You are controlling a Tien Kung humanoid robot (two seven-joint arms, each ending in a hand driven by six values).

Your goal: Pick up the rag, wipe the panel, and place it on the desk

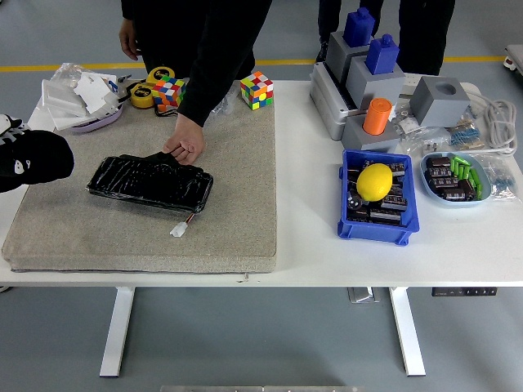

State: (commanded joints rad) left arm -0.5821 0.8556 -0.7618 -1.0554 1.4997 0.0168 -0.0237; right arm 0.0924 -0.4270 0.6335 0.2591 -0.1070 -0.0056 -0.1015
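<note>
**Desk:** What's on the head view?

**Operator:** I see my left hand (pixel 34 159) as a dark mass at the left edge, level with the middle of the mat (pixel 229 229). I cannot tell how far open it is, or whether it holds anything. A white scrap (pixel 8 124) shows at its top edge. Whether that is the rag, I cannot say.

**Desk:** And the panel?

**Operator:** The panel (pixel 149 181) lies flat on the mat, black and glossy, just right of my hand and apart from it. A person at the far side leans in. The person's hand (pixel 186 145) rests palm down on the panel's far edge. A small white plug (pixel 180 229) lies on the mat by the panel's near-right corner.

**Desk:** The rest of the table (pixel 458 261)?

**Operator:** Two cubes sit along the mat's far edge, one (pixel 169 91) at the left and one (pixel 257 89) farther right. A bowl (pixel 86 124) of white papers sits at the far-left corner. To the right of the mat a blue bin (pixel 376 233) holds a lemon (pixel 375 181). Behind the bin stand grey blocks with an orange cylinder (pixel 377 116).
</note>
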